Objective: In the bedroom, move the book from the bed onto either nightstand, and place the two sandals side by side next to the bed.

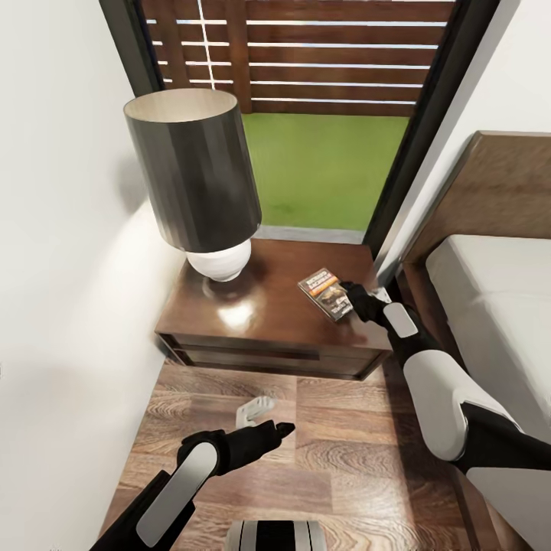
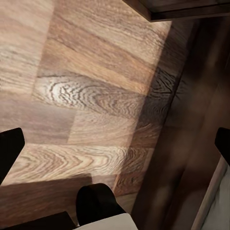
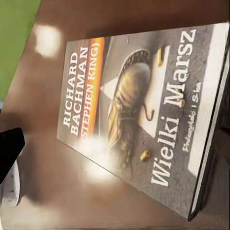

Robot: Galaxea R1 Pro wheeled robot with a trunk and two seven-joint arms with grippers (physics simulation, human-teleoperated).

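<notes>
Nearest the robot, the left gripper (image 1: 268, 436) is hanging low over the wood-plank floor (image 1: 352, 451) in front of the nightstand (image 1: 268, 337), its dark fingers spread apart with nothing between them; the left wrist view is looking down at bare planks and a dark edge of furniture, so this arm is probably just being kept out of the way while the other one is working. A small pale shape is showing just beside it; what it is cannot be told. Further out, the right gripper (image 1: 358, 298) is reaching over the front right corner of the nightstand and is sitting right at the near edge of the book (image 1: 327, 293), which is lying flat, cover up, on the glossy top. Whether the fingers are pinching the book or have already let go is not clear: the right wrist view is showing the cover close up with one dark fingertip (image 3: 8, 151) off to its side. The book seems placed on this corner because it is the bare spot nearest the bed (image 1: 497, 306). Behind it, the lamp (image 1: 199, 184) with its dark shade is taking up the left rear of the top and is limiting room there. Beyond, the dark-framed glass opening (image 1: 321, 115) is showing grass and a slatted fence.
</notes>
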